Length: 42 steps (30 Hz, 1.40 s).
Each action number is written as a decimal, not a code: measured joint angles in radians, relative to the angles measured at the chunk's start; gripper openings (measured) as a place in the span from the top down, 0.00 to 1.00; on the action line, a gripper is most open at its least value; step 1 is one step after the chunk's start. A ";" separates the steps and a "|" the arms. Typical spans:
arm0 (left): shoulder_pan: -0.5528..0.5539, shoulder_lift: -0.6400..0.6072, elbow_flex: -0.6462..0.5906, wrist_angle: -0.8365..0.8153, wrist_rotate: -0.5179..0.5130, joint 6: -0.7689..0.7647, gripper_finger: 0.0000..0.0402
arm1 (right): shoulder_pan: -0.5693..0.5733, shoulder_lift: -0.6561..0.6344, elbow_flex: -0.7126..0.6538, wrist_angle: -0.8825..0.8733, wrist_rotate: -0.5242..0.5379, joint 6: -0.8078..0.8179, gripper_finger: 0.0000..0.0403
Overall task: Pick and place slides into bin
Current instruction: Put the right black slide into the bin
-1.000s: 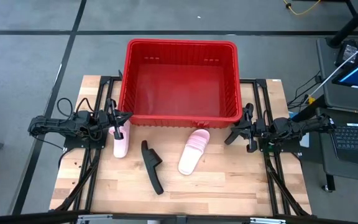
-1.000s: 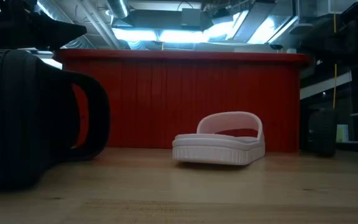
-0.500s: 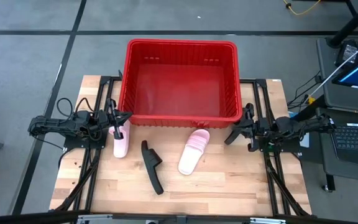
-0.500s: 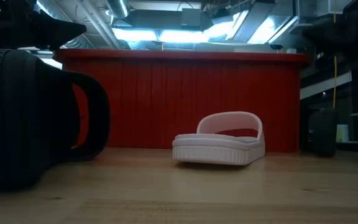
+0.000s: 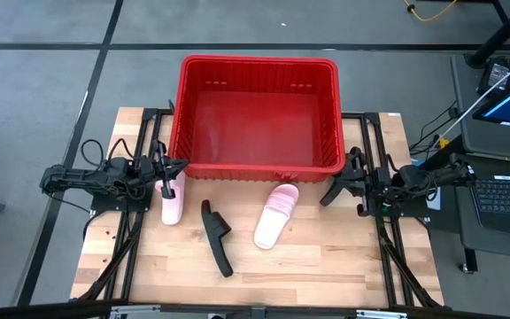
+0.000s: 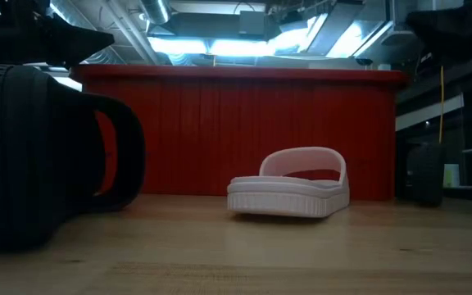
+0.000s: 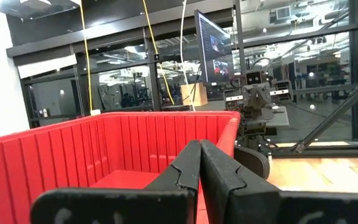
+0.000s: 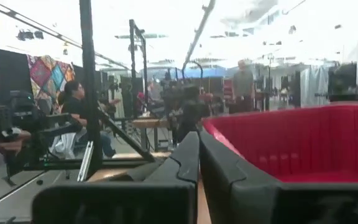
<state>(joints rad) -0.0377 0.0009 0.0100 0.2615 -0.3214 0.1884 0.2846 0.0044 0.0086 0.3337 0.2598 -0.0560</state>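
Comparing with a second ago, nothing has shifted: four slides lie on the wooden surface (image 5: 326, 266) beside the empty red lattice plastic bin (image 5: 259, 115). Left hand (image 5: 173, 166) and right hand (image 5: 333, 190) stay narrowed, empty; no pick begun.

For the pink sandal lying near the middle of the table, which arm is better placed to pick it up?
Probably the right. The right gripper sits nearer that pink sandal. The left gripper hangs over the other pink sandal, beyond a black sandal.
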 joint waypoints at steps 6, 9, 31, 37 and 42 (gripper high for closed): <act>0.000 0.000 0.001 -0.014 0.002 -0.080 0.98 | 0.047 0.000 0.001 0.077 -0.001 -0.042 0.98; 0.000 0.000 0.002 -0.005 0.003 -0.125 0.98 | 0.069 0.009 0.019 0.059 -0.002 -0.071 0.99; 0.000 0.084 0.107 -0.054 0.121 -0.185 1.00 | 0.094 0.327 0.231 -0.003 -0.036 -0.107 0.99; 0.000 0.178 0.141 -0.054 0.105 -0.186 1.00 | 0.094 0.328 0.232 0.001 -0.036 -0.104 0.97; 0.000 0.267 0.170 -0.039 0.103 -0.191 1.00 | 0.094 0.343 0.232 0.007 0.030 -0.104 0.99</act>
<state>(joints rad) -0.0380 0.2682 0.1797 0.2222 -0.2180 -0.0029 0.3782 0.3472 0.2405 0.3404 0.2897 -0.1596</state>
